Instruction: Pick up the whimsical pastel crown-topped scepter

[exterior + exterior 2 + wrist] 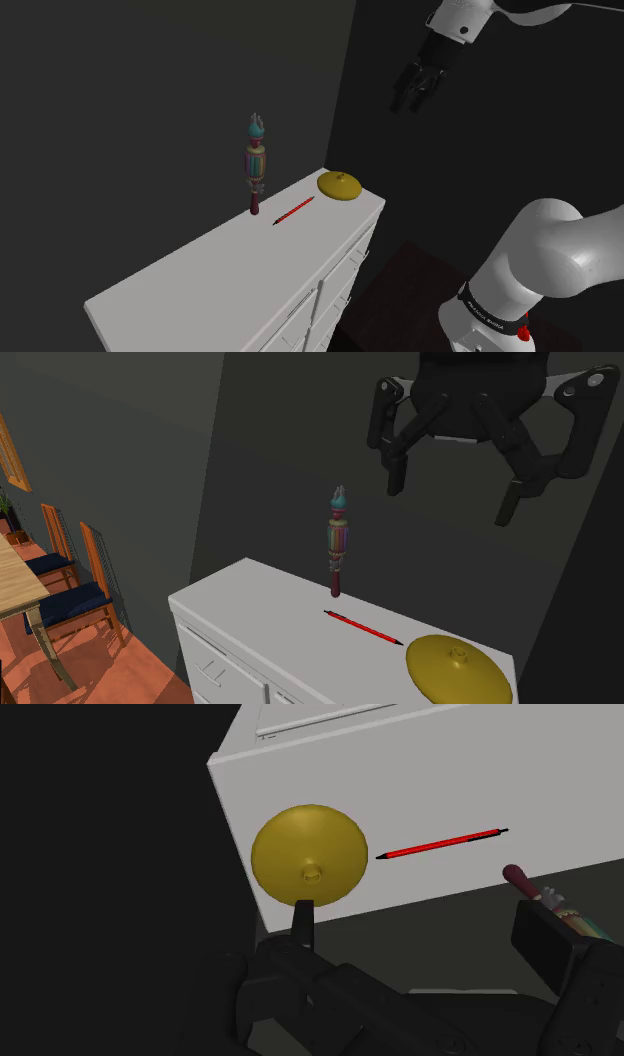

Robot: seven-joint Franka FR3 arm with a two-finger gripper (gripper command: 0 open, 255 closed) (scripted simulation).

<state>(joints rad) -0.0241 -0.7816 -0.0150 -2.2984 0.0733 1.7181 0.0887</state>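
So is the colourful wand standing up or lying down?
Standing up. The wand rests on its dark red end on the white dresser.

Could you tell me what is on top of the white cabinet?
An upright striped scepter, a red pen and a yellow lid; anything under the lid is hidden.

A white counter [200, 290] with drawers in its front carries a yellow domed lid [308, 861] with a small knob, close to one end edge. A red pen [441, 844] lies flat just beside it towards the middle, not touching. Beyond stand wooden chairs [70, 587] with blue seats at a wooden table [15, 587] on an orange floor [120, 672].
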